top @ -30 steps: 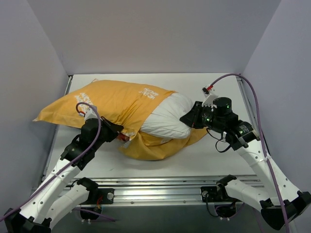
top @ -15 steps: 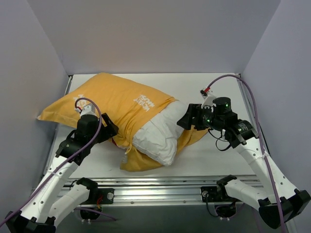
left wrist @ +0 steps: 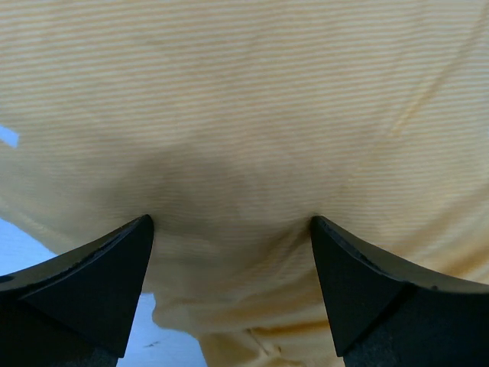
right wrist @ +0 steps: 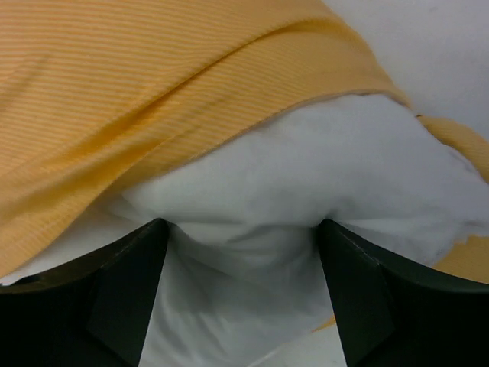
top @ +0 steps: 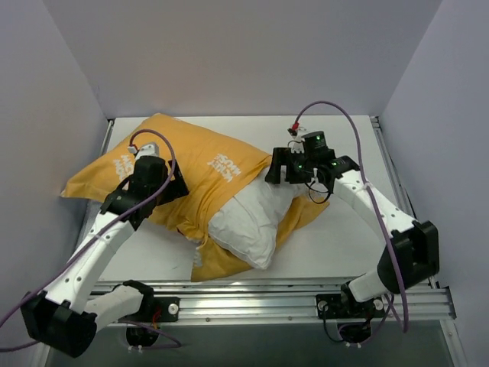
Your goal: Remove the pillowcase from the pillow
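Clearly the stripping is under way but far from done. From above, the pillowcase (top: 191,153), yellow side up, covers the left and back of the pillow (top: 248,222), whose bare white end sticks out toward the near edge of the tabletop (top: 328,237). The left claw (top: 174,191) hovers over the covered bulk. The right claw (top: 273,174) reaches in at the mouth of the case, where white meets yellow.

Seen from the left wrist, the left claw (left wrist: 229,220) stands wide open, its fingers (left wrist: 92,283) hovering over the yellow pillowcase (left wrist: 244,115), which lies unpinched between them. No closed pinch shows.

Seen from the right wrist, the right claw (right wrist: 243,223) is also spread wide, and the white pillow (right wrist: 306,176) bulges and creases between the tips. The hem of the pillowcase (right wrist: 153,92) lies just above.

My reading is that the next move calls for each claw to close on its own material alone, cloth on the left and stuffing on the right. They should then draw apart along the length of the pillow. A left pinch that takes in the filling too would drag both together.

Against half a second ago, the left claw has shifted slightly over the top of the case. The right claw has come inward and toward the back, its arm stretched further. The bare end has barely shifted. A full second ago it pointed rightward instead.
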`<state>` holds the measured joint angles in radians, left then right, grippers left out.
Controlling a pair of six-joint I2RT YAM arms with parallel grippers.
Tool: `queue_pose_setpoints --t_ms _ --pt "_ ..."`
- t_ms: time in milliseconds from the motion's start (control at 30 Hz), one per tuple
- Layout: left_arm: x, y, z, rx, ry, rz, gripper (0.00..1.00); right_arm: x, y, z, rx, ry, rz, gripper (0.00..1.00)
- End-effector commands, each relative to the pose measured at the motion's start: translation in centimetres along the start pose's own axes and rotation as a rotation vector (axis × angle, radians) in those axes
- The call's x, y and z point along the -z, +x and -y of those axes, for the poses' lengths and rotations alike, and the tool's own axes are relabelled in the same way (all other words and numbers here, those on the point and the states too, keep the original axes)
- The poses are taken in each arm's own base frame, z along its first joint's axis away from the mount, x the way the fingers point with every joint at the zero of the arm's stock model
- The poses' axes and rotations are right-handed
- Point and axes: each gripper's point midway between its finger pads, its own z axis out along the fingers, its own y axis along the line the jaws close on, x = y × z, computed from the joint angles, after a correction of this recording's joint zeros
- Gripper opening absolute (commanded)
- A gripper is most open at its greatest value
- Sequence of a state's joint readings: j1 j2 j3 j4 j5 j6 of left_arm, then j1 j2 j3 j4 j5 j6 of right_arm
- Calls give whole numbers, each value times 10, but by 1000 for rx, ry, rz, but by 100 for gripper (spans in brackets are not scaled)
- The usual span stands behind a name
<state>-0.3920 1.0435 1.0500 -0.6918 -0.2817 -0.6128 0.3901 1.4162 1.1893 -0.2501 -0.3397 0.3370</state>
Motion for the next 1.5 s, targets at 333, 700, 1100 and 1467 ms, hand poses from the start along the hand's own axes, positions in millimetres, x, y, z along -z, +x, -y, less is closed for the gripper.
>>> queue_pose_setpoints --t_ms 333,700,1100,1467 --pt "-55 56 88 -220 285 -133 92 42 158 -145 226 -464 -296 0" --pt "-91 13 141 -230 305 -26 92 9 126 -149 259 -376 -171 0" --pt "-6 -129 99 1 204 212 94 -67 47 -158 212 -324 -71 1" --pt "84 -44 13 115 129 92 94 -78 2 -209 261 -460 35 22"
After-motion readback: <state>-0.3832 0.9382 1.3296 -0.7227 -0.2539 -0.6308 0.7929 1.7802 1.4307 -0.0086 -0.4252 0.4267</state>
